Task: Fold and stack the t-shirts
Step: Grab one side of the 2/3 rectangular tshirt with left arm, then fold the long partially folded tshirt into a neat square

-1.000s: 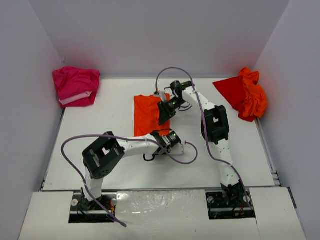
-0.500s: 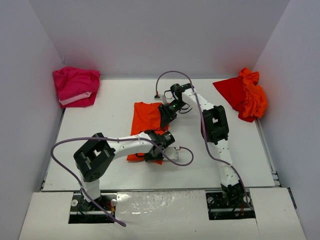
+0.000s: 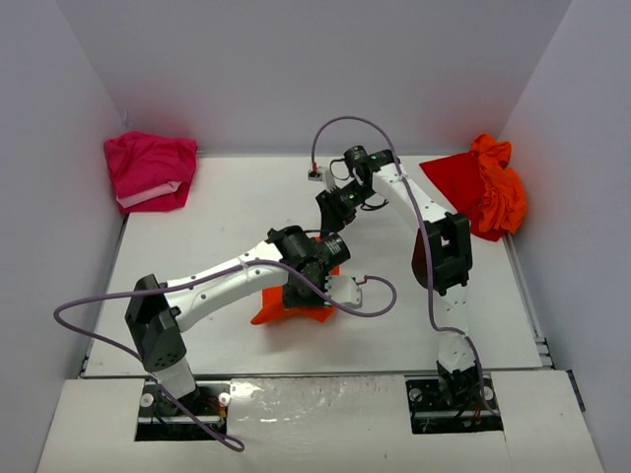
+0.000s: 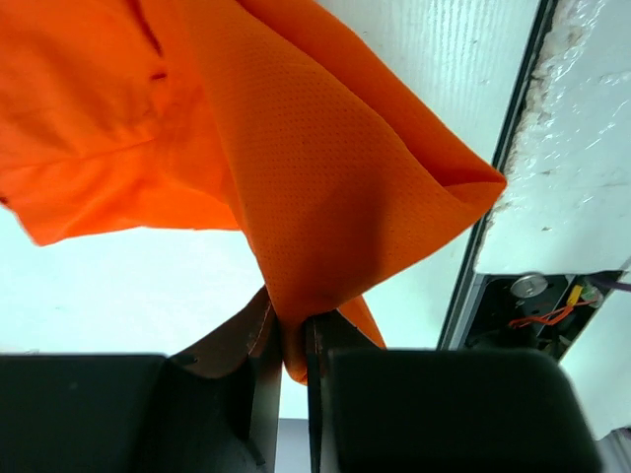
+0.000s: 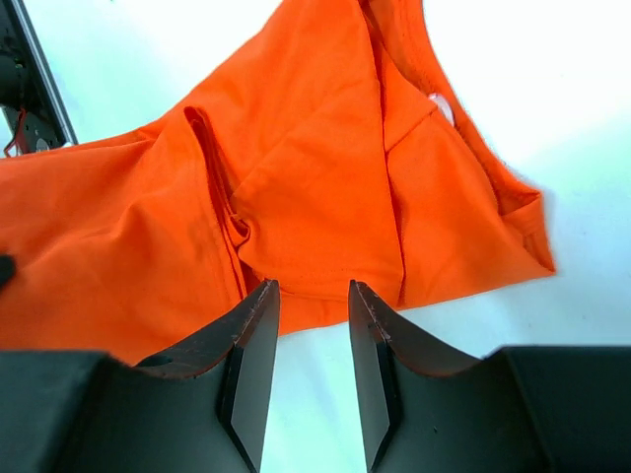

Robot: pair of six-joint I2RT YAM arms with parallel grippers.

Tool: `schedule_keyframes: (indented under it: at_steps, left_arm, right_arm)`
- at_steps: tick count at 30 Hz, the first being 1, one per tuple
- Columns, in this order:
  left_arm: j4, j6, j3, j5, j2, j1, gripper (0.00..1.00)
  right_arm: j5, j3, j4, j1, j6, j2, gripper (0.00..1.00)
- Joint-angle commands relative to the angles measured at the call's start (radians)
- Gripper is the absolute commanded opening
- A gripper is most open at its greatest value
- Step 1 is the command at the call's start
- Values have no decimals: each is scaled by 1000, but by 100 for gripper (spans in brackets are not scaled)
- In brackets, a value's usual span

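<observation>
From above, the left arm hides most of the orange t-shirt at the middle of the bench (we see only its near edge). The left end effector pinches a fold of it; the right end effector hangs spread over it.

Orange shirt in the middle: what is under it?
Under the raised fold of the orange shirt, pinched in the left gripper, only bare white table shows. Whatever lies beneath the part resting flat is covered.

A white worktop spreads beneath the left gripper; plain pale walls rise beyond it and to both sides, evenly lit.
</observation>
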Motion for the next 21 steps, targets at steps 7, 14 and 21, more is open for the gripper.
schedule_keyframes:
  at_steps: [7, 14, 21]
  left_arm:
    - [-109, 202, 158, -67, 136, 70, 0]
    - [-101, 300, 306, -50, 242, 162, 0]
    - [-60, 370, 402, -59, 293, 204, 0]
  right_arm:
    - [-24, -62, -26, -40, -41, -183, 32]
    - [-47, -93, -21, -90, -54, -201, 32]
    - [-40, -135, -13, -119, -58, -209, 32]
